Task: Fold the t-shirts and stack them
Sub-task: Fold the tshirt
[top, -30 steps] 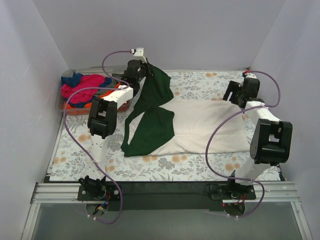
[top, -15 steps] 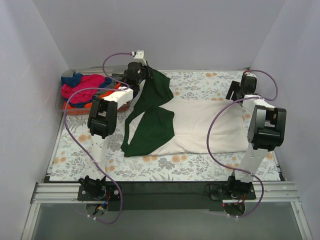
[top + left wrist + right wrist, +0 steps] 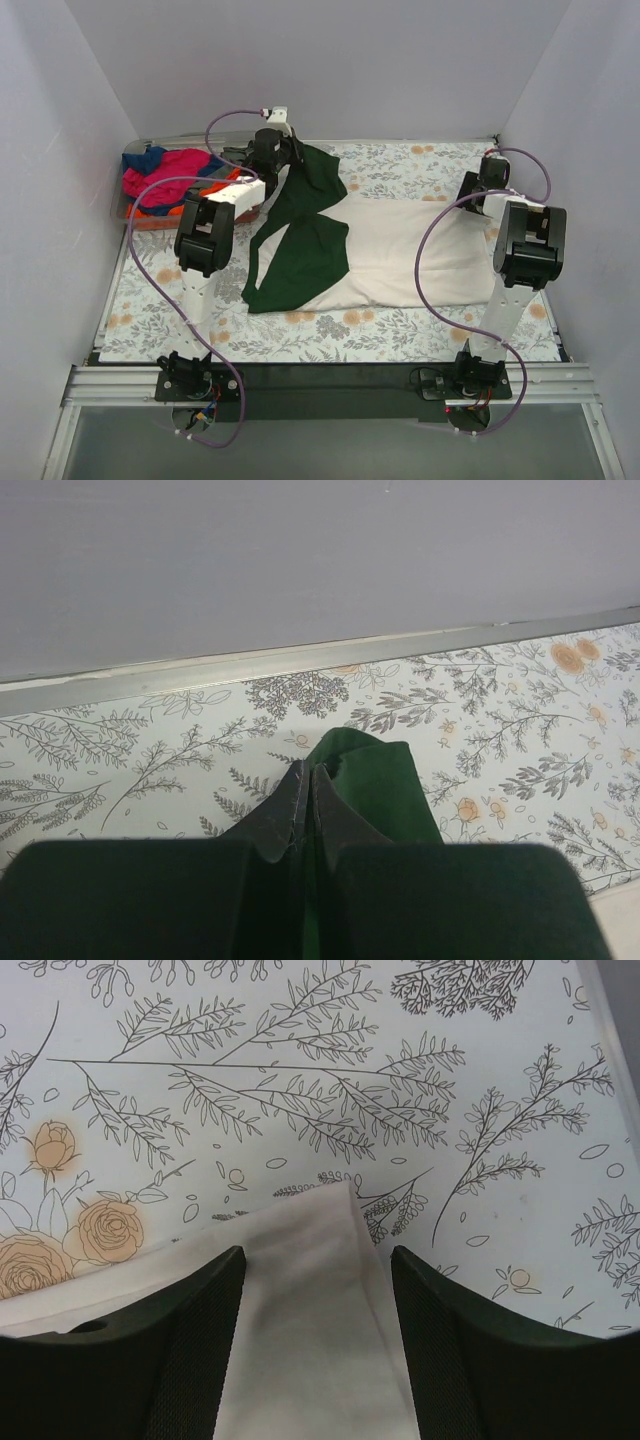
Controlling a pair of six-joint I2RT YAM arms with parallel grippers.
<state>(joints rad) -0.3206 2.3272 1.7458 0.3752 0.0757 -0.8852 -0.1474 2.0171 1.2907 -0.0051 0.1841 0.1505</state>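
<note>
The large cream t-shirt (image 3: 410,250) lies flat mid-table, its dark green sleeve part (image 3: 300,262) folded over its left end. My left gripper (image 3: 287,152) is shut on a lifted dark green sleeve (image 3: 318,180) near the back wall. In the left wrist view the jaws (image 3: 308,780) pinch the green cloth (image 3: 385,780) above the mat. My right gripper (image 3: 476,188) is open over the shirt's far right corner. In the right wrist view the cream corner (image 3: 305,1330) lies between the spread fingers (image 3: 215,1305), untouched.
A clear plastic bin (image 3: 128,212) at the back left holds magenta (image 3: 175,168), orange and blue shirts. The floral mat (image 3: 400,330) covers the table. Walls stand close on the left, back and right. The table's back rail (image 3: 300,660) runs just beyond the left gripper.
The right arm has folded back toward the far right, bringing its open gripper down at the cream shirt's corner. The left gripper has come down slightly with the green sleeve.
</note>
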